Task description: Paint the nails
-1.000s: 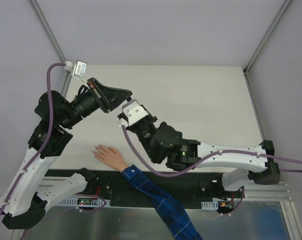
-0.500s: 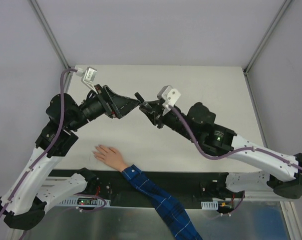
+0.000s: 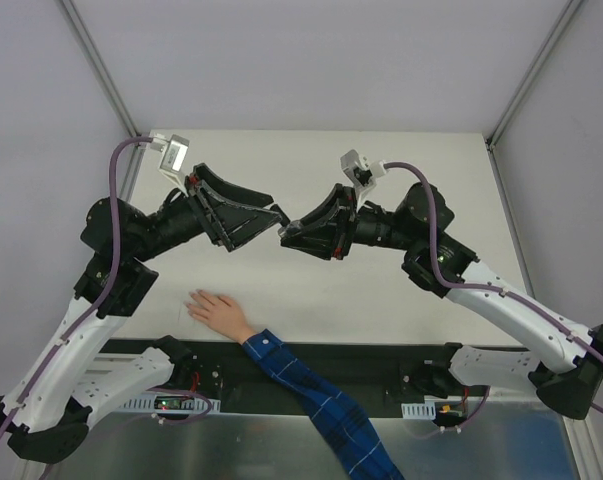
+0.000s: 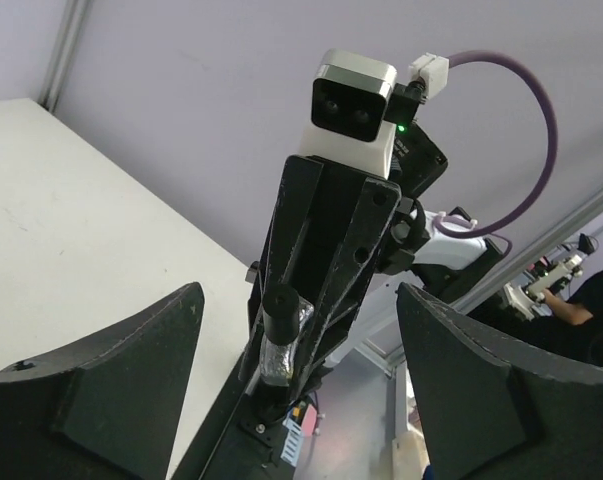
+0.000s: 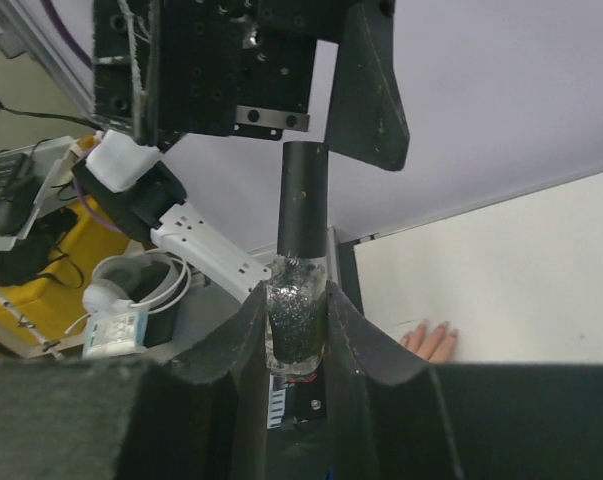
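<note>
A pale hand (image 3: 217, 309) lies flat on the white table (image 3: 381, 180), with a blue plaid sleeve (image 3: 316, 400) in front of it. Its nails (image 5: 437, 328) are tiny at the spread fingertips. Above the table my two grippers meet tip to tip. My right gripper (image 5: 296, 300) is shut on a small bottle of dark glittery polish (image 5: 297, 322), whose black cap (image 5: 303, 198) points at the left gripper. My left gripper (image 4: 299, 295) is open, one finger (image 4: 101, 390) on each side of the cap (image 4: 281, 303) without touching it.
Grey walls and metal frame posts (image 3: 96, 65) close in the table at the back and sides. The black base rail (image 3: 281, 370) runs along the near edge, beside the sleeve. Both arms hang over the table's middle, above and behind the hand.
My left gripper has opened and turned toward the right. The right arm has shifted slightly right, then turned the bottle's cap to face the left gripper. The hand has stayed still.
</note>
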{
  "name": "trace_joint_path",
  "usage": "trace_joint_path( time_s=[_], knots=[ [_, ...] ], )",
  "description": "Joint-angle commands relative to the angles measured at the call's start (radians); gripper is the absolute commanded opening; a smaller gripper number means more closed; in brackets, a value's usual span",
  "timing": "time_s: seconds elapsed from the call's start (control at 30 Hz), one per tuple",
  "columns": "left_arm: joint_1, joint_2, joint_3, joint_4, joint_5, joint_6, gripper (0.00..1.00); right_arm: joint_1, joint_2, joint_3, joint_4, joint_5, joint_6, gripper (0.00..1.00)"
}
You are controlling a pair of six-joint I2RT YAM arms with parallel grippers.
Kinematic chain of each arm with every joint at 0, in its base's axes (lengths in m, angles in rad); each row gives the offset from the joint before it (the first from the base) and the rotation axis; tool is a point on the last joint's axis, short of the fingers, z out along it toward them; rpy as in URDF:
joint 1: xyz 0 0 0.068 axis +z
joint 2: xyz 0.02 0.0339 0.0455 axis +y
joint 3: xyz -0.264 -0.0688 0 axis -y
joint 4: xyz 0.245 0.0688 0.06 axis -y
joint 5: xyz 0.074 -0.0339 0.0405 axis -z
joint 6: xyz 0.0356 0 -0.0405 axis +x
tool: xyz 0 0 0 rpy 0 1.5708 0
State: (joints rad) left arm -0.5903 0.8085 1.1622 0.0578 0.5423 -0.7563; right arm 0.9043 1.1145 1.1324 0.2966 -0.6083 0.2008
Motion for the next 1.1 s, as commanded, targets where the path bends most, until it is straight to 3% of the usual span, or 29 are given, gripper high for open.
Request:
trace_joint_path(
  time_s=[0.0, 0.13, 0.23, 0.3, 0.33, 0.4, 0.43, 0.47, 0.5, 0.53, 0.57, 0.6, 0.63, 0.7, 0.77, 0.8, 0.9, 0.97, 1.0, 1.03, 1.07],
  knots=[
    [-0.009, 0.024, 0.01, 0.094, 0.073, -0.026, 0.73, -0.007, 0.011, 0.012, 0.171, -0.11, 0.106, 0.0],
    [-0.009, 0.043, 0.024, 0.105, 0.111, -0.034, 0.57, -0.008, 0.016, 0.013, 0.173, -0.085, 0.098, 0.0],
    [-0.009, 0.06, 0.04, 0.105, 0.139, -0.031, 0.35, -0.004, 0.011, 0.021, 0.126, -0.029, 0.053, 0.0],
    [-0.009, 0.075, 0.054, 0.087, 0.145, -0.034, 0.1, 0.01, 0.005, 0.044, 0.063, 0.065, -0.006, 0.0],
    [-0.009, 0.083, 0.06, 0.068, 0.14, -0.035, 0.0, 0.049, 0.001, 0.059, -0.044, 0.196, -0.046, 0.0],
    [-0.009, 0.103, 0.082, 0.034, 0.101, -0.034, 0.0, 0.144, 0.001, 0.16, -0.214, 0.456, -0.29, 0.0],
    [-0.009, 0.109, 0.091, -0.033, 0.075, -0.032, 0.0, 0.336, 0.017, 0.206, -0.361, 0.976, -0.393, 0.0],
    [-0.009, 0.11, 0.099, -0.053, 0.047, -0.028, 0.0, 0.425, 0.098, 0.254, -0.369, 1.213, -0.61, 0.0],
    [-0.009, 0.118, 0.112, -0.099, -0.022, -0.022, 0.0, 0.494, 0.149, 0.327, -0.357, 1.421, -0.708, 0.0],
    [-0.011, 0.121, 0.117, -0.149, -0.051, -0.024, 0.0, 0.589, 0.198, 0.348, -0.195, 1.713, -0.847, 0.0],
    [-0.011, 0.124, 0.122, -0.173, -0.085, -0.029, 0.0, 0.617, 0.288, 0.346, -0.051, 1.786, -1.152, 0.0],
    [-0.011, 0.126, 0.129, -0.187, -0.103, -0.032, 0.0, 0.639, 0.323, 0.316, 0.119, 1.826, -1.328, 0.0],
    [-0.011, 0.129, 0.134, -0.209, -0.14, -0.038, 0.0, 0.669, 0.358, 0.316, 0.377, 1.849, -1.432, 0.0],
    [-0.011, 0.132, 0.143, -0.22, -0.162, -0.051, 0.0, 0.685, 0.408, 0.345, 0.409, 1.837, -1.508, 0.0],
    [-0.011, 0.133, 0.149, -0.227, -0.171, -0.055, 0.0, 0.703, 0.394, 0.337, 0.325, 1.753, -1.442, 0.0],
    [-0.011, 0.132, 0.155, -0.228, -0.17, -0.054, 0.0, 0.7, 0.354, 0.34, 0.174, 1.719, -1.299, 0.0],
    [-0.011, 0.129, 0.163, -0.227, -0.16, -0.054, 0.0, 0.665, 0.247, 0.317, -0.078, 1.483, -1.0, 0.0],
    [-0.011, 0.124, 0.163, -0.227, -0.145, -0.051, 0.04, 0.633, 0.203, 0.291, -0.152, 1.304, -0.898, 0.0],
    [-0.011, 0.118, 0.159, -0.225, -0.136, -0.049, 0.15, 0.589, 0.183, 0.284, -0.216, 1.18, -0.789, 0.0],
    [-0.011, 0.115, 0.157, -0.22, -0.127, -0.045, 0.4, 0.562, 0.144, 0.267, -0.24, 1.115, -0.74, 0.0],
    [-0.011, 0.104, 0.145, -0.213, -0.105, -0.028, 0.57, 0.533, 0.127, 0.256, -0.26, 1.051, -0.683, 0.0]
  ],
)
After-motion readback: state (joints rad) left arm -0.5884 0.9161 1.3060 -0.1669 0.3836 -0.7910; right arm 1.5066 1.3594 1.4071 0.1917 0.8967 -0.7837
